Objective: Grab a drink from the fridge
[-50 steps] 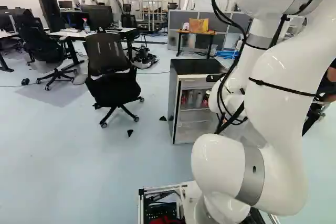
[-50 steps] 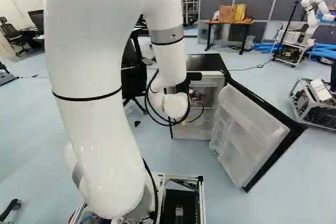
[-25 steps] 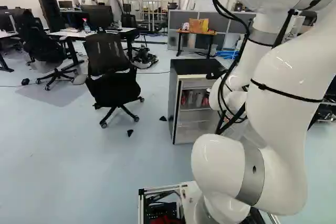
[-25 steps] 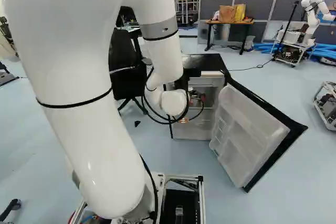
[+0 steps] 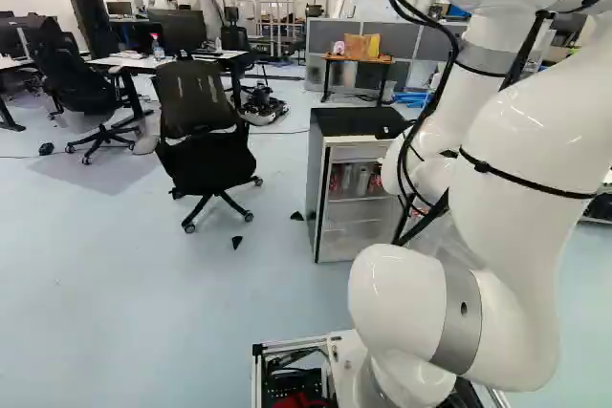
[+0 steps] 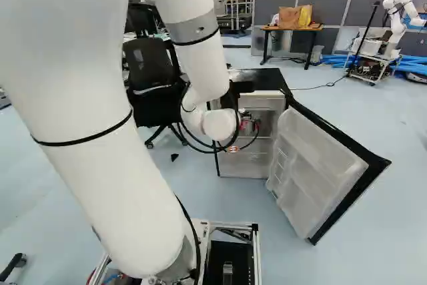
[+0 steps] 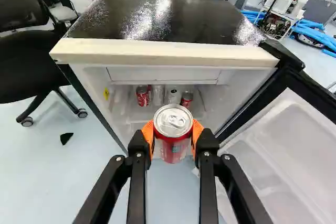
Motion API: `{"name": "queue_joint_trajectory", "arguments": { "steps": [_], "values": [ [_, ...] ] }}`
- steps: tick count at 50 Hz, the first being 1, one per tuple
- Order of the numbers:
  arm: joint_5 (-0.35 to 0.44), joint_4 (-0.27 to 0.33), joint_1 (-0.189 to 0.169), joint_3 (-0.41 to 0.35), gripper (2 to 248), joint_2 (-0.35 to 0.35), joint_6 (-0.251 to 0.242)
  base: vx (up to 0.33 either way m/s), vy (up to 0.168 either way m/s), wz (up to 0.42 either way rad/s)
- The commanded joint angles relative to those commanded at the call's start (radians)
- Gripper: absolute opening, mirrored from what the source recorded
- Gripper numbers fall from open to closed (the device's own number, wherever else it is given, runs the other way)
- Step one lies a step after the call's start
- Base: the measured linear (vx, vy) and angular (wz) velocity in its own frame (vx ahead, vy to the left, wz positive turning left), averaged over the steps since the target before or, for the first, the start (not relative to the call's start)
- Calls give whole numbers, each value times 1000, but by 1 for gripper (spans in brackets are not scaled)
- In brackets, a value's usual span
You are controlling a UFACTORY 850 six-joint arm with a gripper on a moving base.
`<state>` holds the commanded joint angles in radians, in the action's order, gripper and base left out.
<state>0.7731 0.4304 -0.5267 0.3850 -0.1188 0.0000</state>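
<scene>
In the wrist view my gripper [image 7: 173,132] is shut on a red can [image 7: 173,149] with a silver top, one orange pad on each side. The can stands upright in front of the open fridge [image 7: 165,53], its top lower than the fridge's top board. Inside, beyond the held can, are a red can [image 7: 142,96], a silver can [image 7: 158,95], a whitish can [image 7: 174,95] and a second red can [image 7: 186,99]. In the base views the arm's wrist mostly hides the gripper.
The fridge door [image 6: 319,171] is swung wide open, right of the arm in the right base view. An office chair [image 5: 198,131] stands left of the fridge in the left base view. Another robot [image 6: 393,21] is farther back at the right. A wooden desk [image 6: 291,29] stands behind the fridge.
The upper arm has swung left in the right base view and slightly right in the left one, drawing back. The wrist has risen slightly. The base and fridge have stayed put.
</scene>
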Motion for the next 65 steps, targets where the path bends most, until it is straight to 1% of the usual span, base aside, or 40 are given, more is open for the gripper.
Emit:
{"name": "queue_joint_trajectory", "arguments": {
  "steps": [29, 65],
  "values": [
    [-88, -4, 16, 14, 93, 67, 0, 0, 0, 0],
    [-152, -63, 38, 50, 93, 129, 0, 0, 0, 0]
  ]
}}
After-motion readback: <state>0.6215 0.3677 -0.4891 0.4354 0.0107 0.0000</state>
